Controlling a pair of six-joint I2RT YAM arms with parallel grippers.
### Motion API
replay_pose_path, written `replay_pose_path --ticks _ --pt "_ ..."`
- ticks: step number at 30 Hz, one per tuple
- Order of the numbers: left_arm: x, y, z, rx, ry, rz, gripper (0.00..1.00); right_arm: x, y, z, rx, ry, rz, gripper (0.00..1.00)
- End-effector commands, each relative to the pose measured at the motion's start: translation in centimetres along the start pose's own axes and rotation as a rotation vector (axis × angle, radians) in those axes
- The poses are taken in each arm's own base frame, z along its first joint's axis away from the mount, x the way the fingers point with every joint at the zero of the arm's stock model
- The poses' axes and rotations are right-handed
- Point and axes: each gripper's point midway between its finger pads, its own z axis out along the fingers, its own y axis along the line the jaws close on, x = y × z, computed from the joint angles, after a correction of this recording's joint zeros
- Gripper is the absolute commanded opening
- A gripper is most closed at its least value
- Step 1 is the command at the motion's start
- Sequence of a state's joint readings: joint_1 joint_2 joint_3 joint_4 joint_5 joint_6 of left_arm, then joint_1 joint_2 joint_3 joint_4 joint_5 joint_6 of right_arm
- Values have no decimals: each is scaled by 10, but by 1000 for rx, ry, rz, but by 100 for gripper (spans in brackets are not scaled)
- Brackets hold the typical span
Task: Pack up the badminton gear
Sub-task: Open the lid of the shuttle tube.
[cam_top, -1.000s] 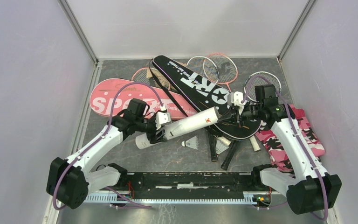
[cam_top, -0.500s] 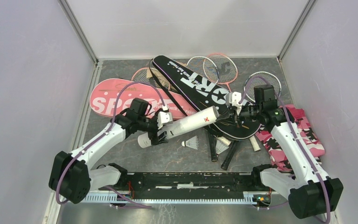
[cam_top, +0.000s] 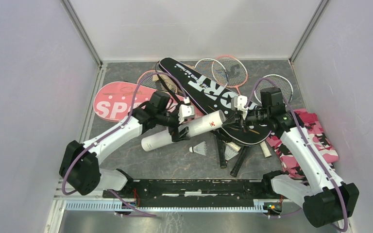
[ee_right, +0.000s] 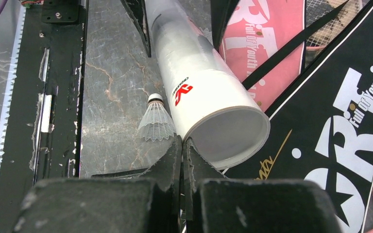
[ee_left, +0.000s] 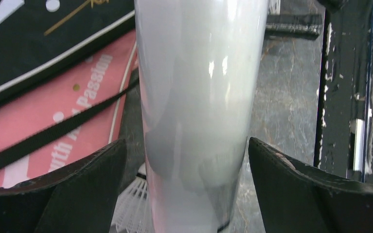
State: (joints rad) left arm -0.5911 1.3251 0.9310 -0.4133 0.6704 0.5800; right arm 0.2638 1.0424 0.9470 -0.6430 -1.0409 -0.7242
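Badminton gear is heaped over the far half of the table (cam_top: 175,162). The black cover (cam_top: 209,90), printed SPORT, runs from 12 o'clock down toward 4. The pink cover (cam_top: 114,104) lies at 10 o'clock, and thin-framed rackets (cam_top: 228,70) fan out behind them between 12 and 1. The long white tube (cam_top: 182,131) lies across the middle, one end toward 8 o'clock and its open mouth toward 2, over the black cover's edge.

My left gripper (ee_left: 187,143) straddles the tube with its jaws wide, and only one finger stands clear of its sides. My right gripper (ee_right: 182,141) is at the mouth, fingers pressed together with their tips against the lower rim. I cannot tell whether they nip the wall. A shuttlecock (cam_top: 200,148) lies on the table just beside the tube, at its 5 o'clock. The pink camouflage cloth (cam_top: 315,141) lies at 3 o'clock under my right arm.
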Motion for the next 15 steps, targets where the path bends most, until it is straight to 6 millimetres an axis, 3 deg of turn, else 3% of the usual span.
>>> replay_pose_path --ticks 1,7,13,15 --pt "-38 7 14 -21 -47 14 97 -14 -6 3 7 -25 -44 0" --pt "-40 6 26 -9 -28 11 75 -13 -4 4 -12 -11 -55 0" --pt "-36 -1 17 -11 -26 63 36 -11 5 1 -98 26 -96 0" --pt "-32 -4 11 -16 -13 74 28 -11 9 -1 -127 42 -105 0"
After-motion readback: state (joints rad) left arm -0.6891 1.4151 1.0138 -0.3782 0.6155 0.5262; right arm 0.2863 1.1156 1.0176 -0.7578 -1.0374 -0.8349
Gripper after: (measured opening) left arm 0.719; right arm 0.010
